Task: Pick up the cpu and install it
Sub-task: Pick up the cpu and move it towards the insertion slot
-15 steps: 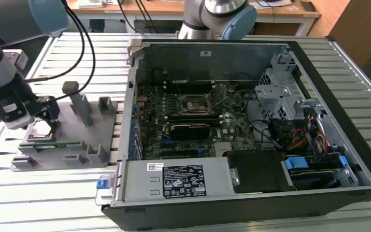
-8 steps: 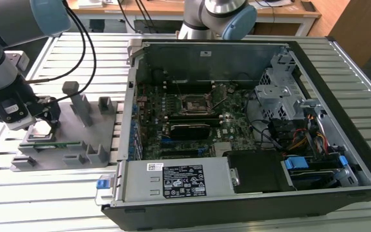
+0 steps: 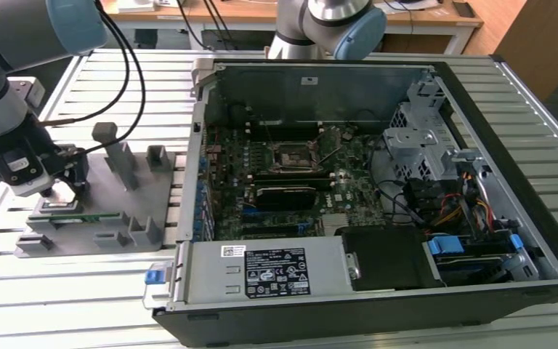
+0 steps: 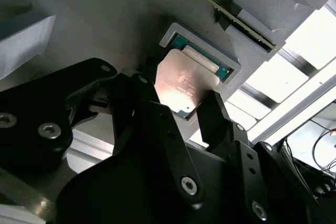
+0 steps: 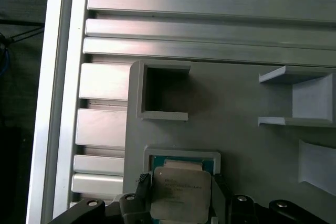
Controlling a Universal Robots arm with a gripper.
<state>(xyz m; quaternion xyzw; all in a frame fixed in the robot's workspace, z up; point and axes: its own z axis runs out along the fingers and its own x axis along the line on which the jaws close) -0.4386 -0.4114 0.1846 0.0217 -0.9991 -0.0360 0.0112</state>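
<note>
slatted aluminium table [image 3: 85, 291], grey fixture [image 3: 95, 196] beside open pc case [image 3: 357, 320]. gripper [image 4: 177, 100] pinches cpu [image 5: 181, 195] by two edges, still flat in its nest [image 5: 181, 154]. risk: thin edge hold, so the chip may slip or twist.

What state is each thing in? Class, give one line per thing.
cpu, clamped by two edges, still seated in its pocket.
gripper, shut on the cpu.
fixture pocket, filled by the cpu.
computer case, lying flat, side panel off.
socket, dark centre, no silvery chip seated.
</note>
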